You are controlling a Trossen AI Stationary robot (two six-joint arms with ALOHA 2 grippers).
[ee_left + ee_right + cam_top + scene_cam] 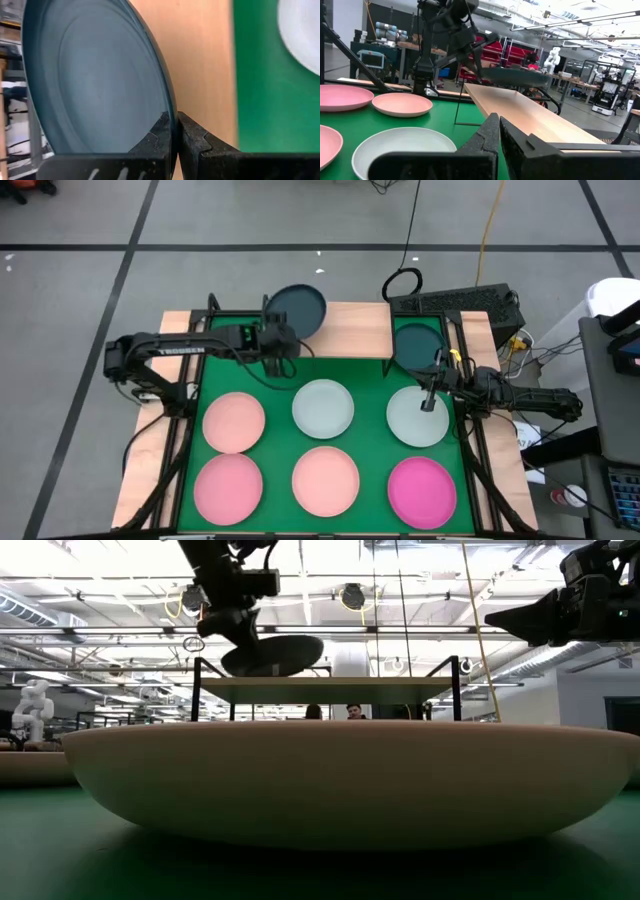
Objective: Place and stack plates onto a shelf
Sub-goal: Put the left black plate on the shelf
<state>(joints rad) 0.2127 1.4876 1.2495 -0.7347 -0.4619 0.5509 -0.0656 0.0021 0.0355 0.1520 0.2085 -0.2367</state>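
From above I see my left gripper (277,340) at the left end of the shelf (350,330), its fingers clamped on the rim of a dark teal plate (298,310) that sits over the board's left part and juts past its far edge. The left wrist view confirms the pinch: both fingers (192,142) are closed on the plate's edge, with bare light wood just beside it. The low view shows what the top view cannot: that plate is tilted and held above the board, not resting on it.

Moving right, a second dark teal plate (419,345) lies on the green desk beside the shelf's right end. My right gripper (430,402) hangs over the pale mint plate (418,416) on the right of the desk (372,408), fingers together and gripping nothing, as the right wrist view shows.

On the green desk lie six other plates in two rows: a peach plate (233,421), a second mint plate (323,408) and the one under my right gripper; nearer, a pink plate (228,487), another peach plate (325,480) and the magenta plate (421,492).

The low view is largely blocked by a plate right in front of the lens. Behind the shelf, a black keyboard (455,302) lies on a dark stand.
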